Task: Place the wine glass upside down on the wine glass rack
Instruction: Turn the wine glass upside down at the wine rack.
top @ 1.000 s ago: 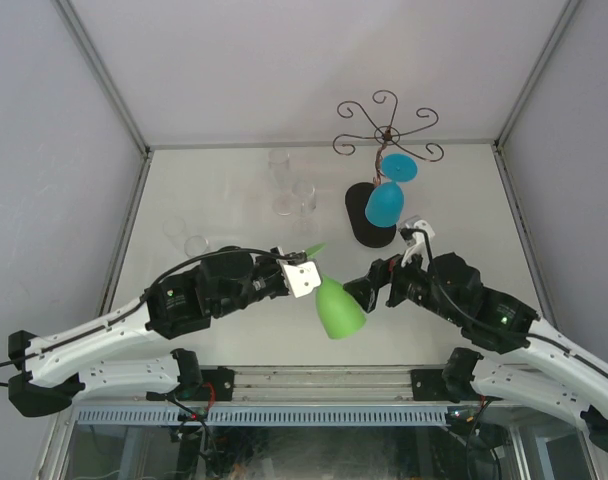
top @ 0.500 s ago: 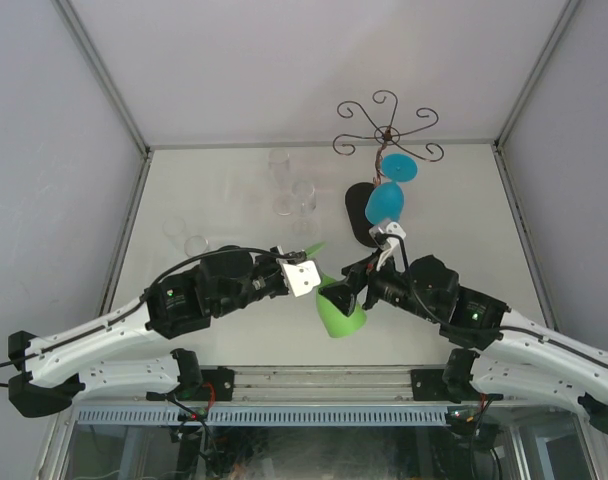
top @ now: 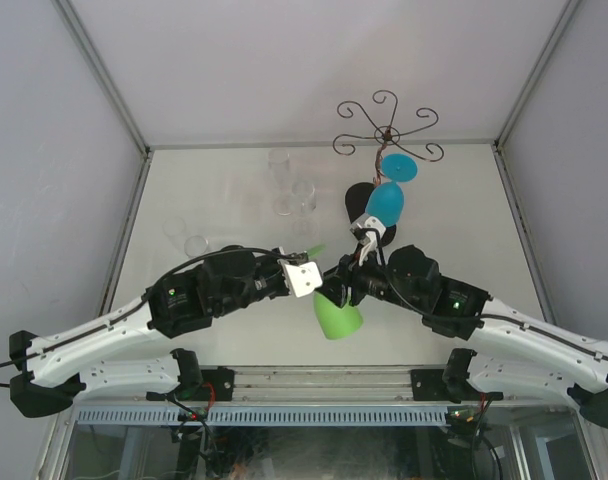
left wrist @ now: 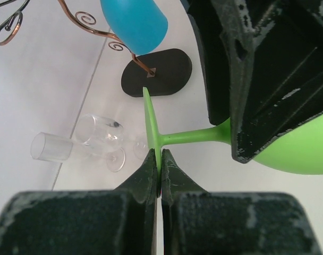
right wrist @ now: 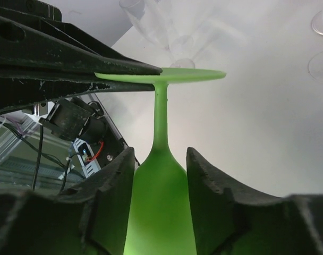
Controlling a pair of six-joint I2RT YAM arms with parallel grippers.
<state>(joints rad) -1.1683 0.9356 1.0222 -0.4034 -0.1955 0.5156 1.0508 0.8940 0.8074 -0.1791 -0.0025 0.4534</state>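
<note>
White counter (top: 454,230) covers the floor of the enclosure, with pale walls (top: 284,70) on three sides. Above it the green glass (top: 337,318) is held clear of the surface and short of the rack. It lies roughly on its side, with its foot toward the left fingers and its bowl toward the right ones and the near edge.

The left fingers (left wrist: 152,170) are closed tight on the rim of the thin foot. The foot stands edge-on between their tips with almost no gap, and the stem runs away from them to the right. The right fingers (right wrist: 206,186) stand partly open, one on each side of the bowl just below the stem, and the green fills the space between them. Whether they press on the bowl or only flank it I cannot tell, as the wrist view is so close.

Beyond the right fingers and a little to their right stands the rack (top: 385,131), its black oval base on the counter and its curled wires spread at the top. A blue glass (top: 386,203) hangs upside down from one of them, its bowl just beyond the right fingers in the top view.

Farther off, beyond the left fingers, several clear glasses (top: 291,196) are on the counter, standing upright. More sit off to the left of those fingers.
</note>
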